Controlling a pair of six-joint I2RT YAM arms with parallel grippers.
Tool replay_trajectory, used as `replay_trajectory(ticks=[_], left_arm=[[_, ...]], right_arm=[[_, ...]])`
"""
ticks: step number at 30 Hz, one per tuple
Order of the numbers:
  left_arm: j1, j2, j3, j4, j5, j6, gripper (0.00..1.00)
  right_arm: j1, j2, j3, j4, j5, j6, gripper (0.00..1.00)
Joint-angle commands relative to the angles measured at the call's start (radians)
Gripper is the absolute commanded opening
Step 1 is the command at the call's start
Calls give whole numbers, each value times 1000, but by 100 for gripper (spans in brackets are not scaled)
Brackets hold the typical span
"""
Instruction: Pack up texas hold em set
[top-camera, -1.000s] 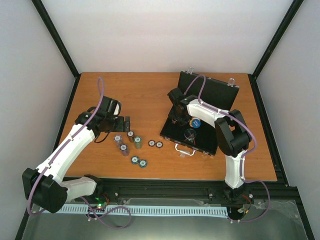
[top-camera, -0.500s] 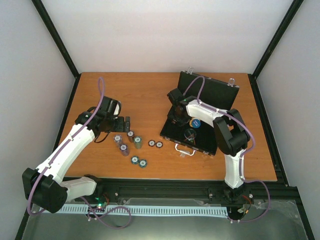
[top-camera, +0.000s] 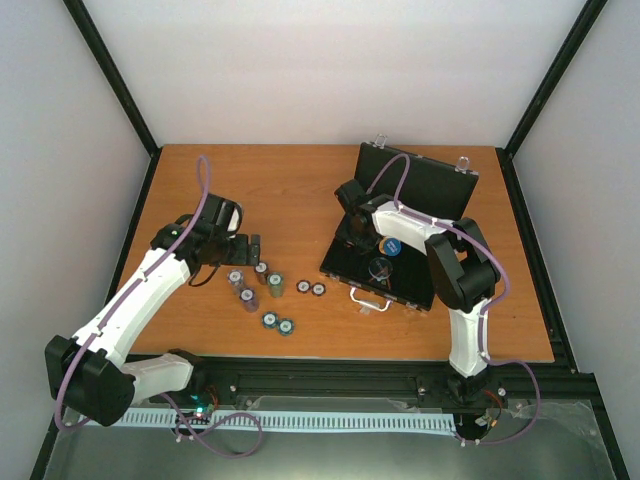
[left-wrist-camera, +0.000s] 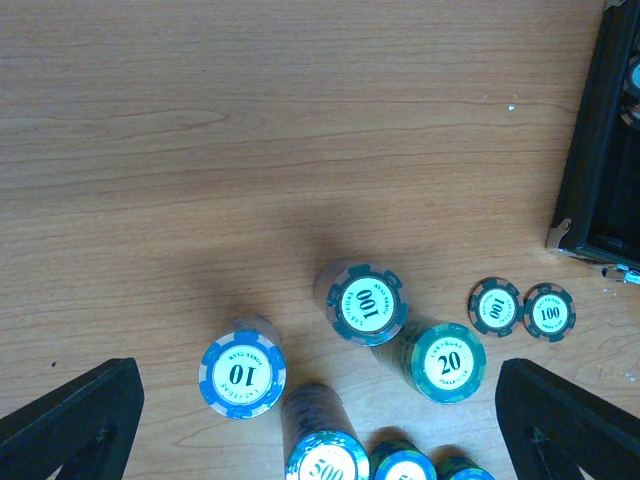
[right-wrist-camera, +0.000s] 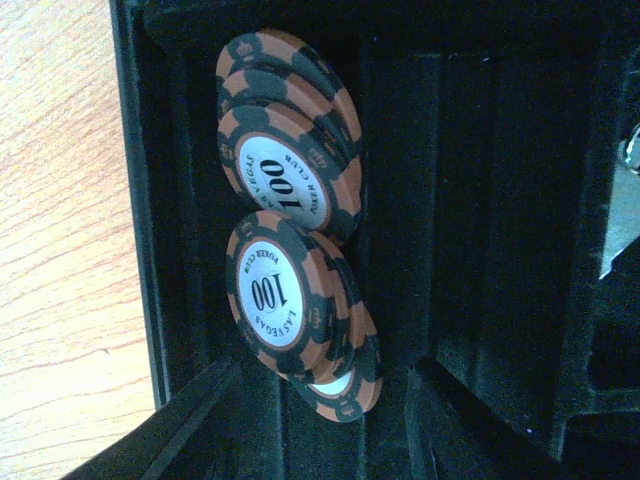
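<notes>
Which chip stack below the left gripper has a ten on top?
The blue-and-white stack, leftmost in the left wrist view; its neighbours are the 100 stack, the 20 stack and the 500 stack.

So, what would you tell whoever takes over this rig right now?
Left gripper open, above the chip stacks on the table.
Right gripper inside the open case, jaws apart over orange chips lying in an edge slot; no grip visible.
Done: orange chips and blue disc in the case.
Left: load the stacks and the loose flat chips, then shut the case.
</notes>
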Motion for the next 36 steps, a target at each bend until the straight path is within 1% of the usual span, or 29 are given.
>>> replay_trajectory(ticks=[1, 10, 16, 20, 24, 28, 36], left_arm=[[-4, -7, 3, 15, 10, 24, 99], [-4, -3, 11, 11, 13, 34, 99], [-4, 4, 16, 11, 16, 35, 99], [-4, 6, 19, 11, 15, 36, 99], [-4, 8, 15, 14, 14, 35, 99], [-4, 12, 15, 18, 19, 34, 99], [-4, 16, 13, 21, 18, 35, 99]], right_arm=[[1, -12, 5, -22, 44, 23, 47], [0, 39, 43, -17, 63, 48, 47], [0, 82, 79, -6, 40, 56, 47], [0, 86, 76, -10, 52, 50, 46], [-1, 86, 74, -6, 53, 39, 41], [-1, 86, 72, 2, 54, 32, 33], [-1, 88, 81, 11, 65, 3, 23]])
